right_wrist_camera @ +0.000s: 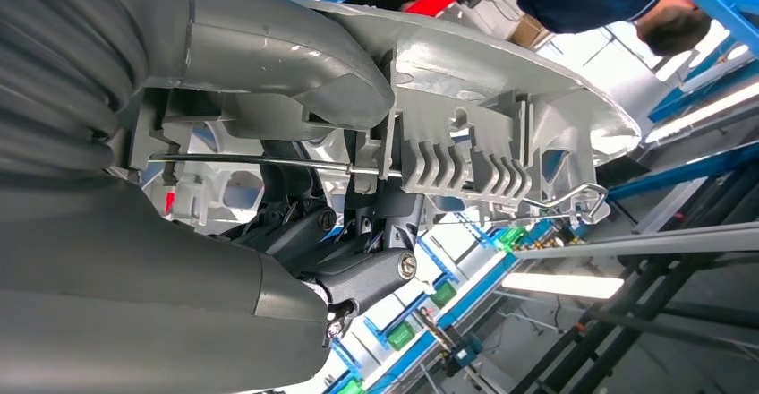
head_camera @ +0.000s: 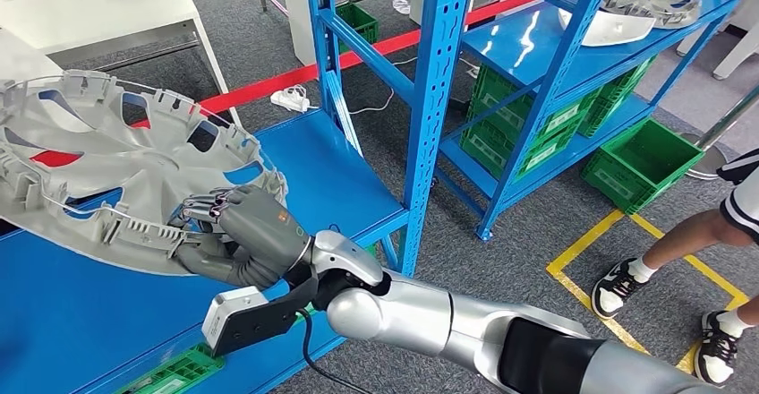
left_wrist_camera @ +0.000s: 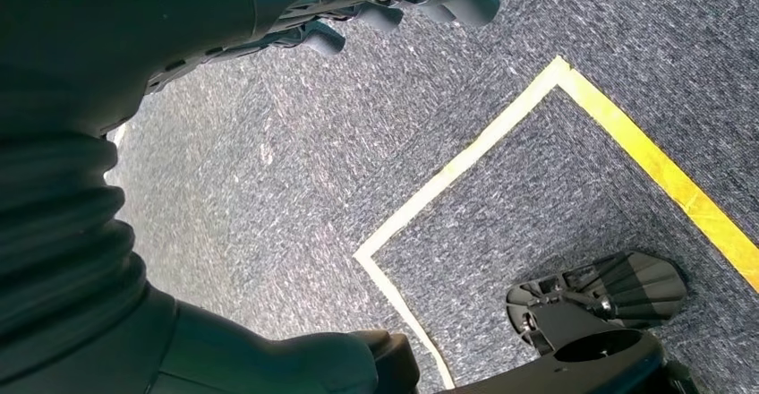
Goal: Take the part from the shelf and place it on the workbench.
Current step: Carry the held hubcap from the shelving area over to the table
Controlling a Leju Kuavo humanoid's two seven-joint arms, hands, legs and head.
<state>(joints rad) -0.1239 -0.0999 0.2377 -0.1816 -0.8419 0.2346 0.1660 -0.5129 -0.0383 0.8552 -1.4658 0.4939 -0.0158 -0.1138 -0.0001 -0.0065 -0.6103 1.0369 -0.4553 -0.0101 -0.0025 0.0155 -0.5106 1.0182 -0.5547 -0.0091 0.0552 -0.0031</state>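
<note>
The part is a large grey plastic wheel cover [head_camera: 107, 166], seen from its ribbed back, tilted above the blue shelf of a rack at the left of the head view. My right hand [head_camera: 237, 237] grips its near rim, thumb under and fingers over the edge. In the right wrist view the cover's rim [right_wrist_camera: 465, 143] with its clips and wire ring lies between my thumb and the darker fingers [right_wrist_camera: 358, 233]. My left hand [left_wrist_camera: 394, 0] hangs over the carpet, fingers curled and holding nothing.
A second blue shelf rack [head_camera: 537, 63] stands right of the first, with more wheel covers [head_camera: 644, 0] on its top level and green crates [head_camera: 528, 134] below. A person's legs and sneakers [head_camera: 626, 286] stand at the right by yellow floor tape. A white table [head_camera: 98, 9] is behind.
</note>
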